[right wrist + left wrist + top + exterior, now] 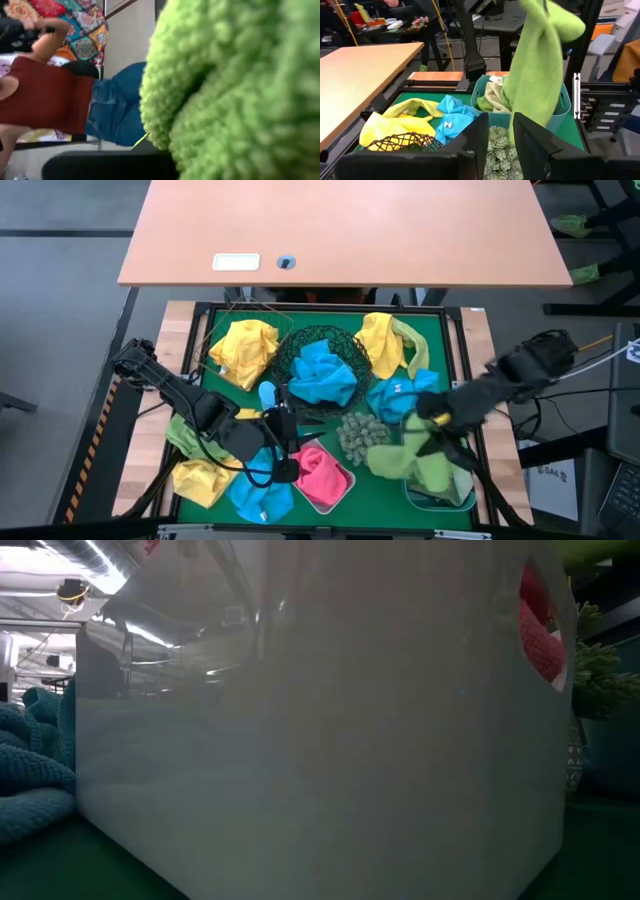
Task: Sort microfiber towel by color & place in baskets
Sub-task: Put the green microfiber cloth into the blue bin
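Even overhead light up high; the low view is dim, with the white tub (320, 740) blurred.

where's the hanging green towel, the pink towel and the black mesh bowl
hanging green towel (535, 65): left wrist view, middle of the draped cloth.
pink towel (322, 475): high view, centre of the cloth inside its tub.
black mesh bowl (357, 358): high view, bare wire rim right of the blue towel inside.

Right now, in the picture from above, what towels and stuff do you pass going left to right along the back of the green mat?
Yellow towel → black mesh bowl holding a blue towel → yellow and green towels.
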